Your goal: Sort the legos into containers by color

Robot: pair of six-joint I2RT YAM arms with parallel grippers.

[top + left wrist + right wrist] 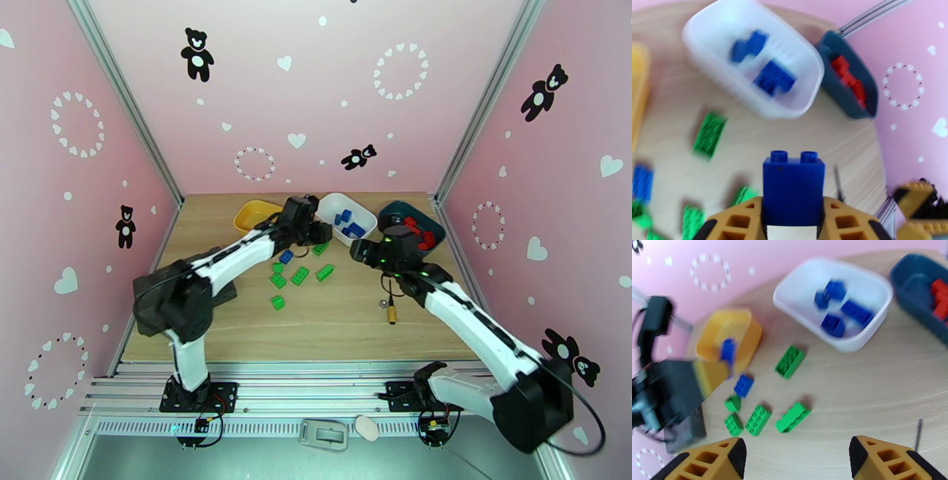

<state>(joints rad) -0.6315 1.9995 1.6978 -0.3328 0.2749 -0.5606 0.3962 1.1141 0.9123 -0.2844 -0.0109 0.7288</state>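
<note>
Fingers of the left gripper (793, 207) are closed on the sides of a blue brick (794, 185), which stands upright between them with its two studs pointing away from the wrist. Straight ahead of that brick, and a little to its left, lies the white bin (762, 108) with several blue bricks (772, 77) inside; the picture is smeared, so their count is uncertain, perhaps three or four. Ahead and to the right, just beside the white bin, is the teal bin (837, 92) holding red bricks (849, 79). Below and to the left of the fingers, green bricks (709, 134) lie scattered on the wooden table (798, 138), and the yellow bin (640, 87) sits at the far left.

The right gripper (798, 461) is spread wide with nothing between its fingers, hanging above the table. Just ahead of it lie five green bricks, the nearest ones clustered to the left of centre, with one loose blue brick (743, 385) beyond them. Farther ahead on the left is the yellow bin, farther ahead on the right the white bin, and the teal bin at the far right edge.

From above, the left gripper (316, 231) hovers between the yellow and white bins, close to the white bin's near rim, while the right gripper (365, 251) is just in front of the teal bin. A yellow-handled screwdriver (391, 312) lies on the table behind the right gripper, nearer the arm bases.
</note>
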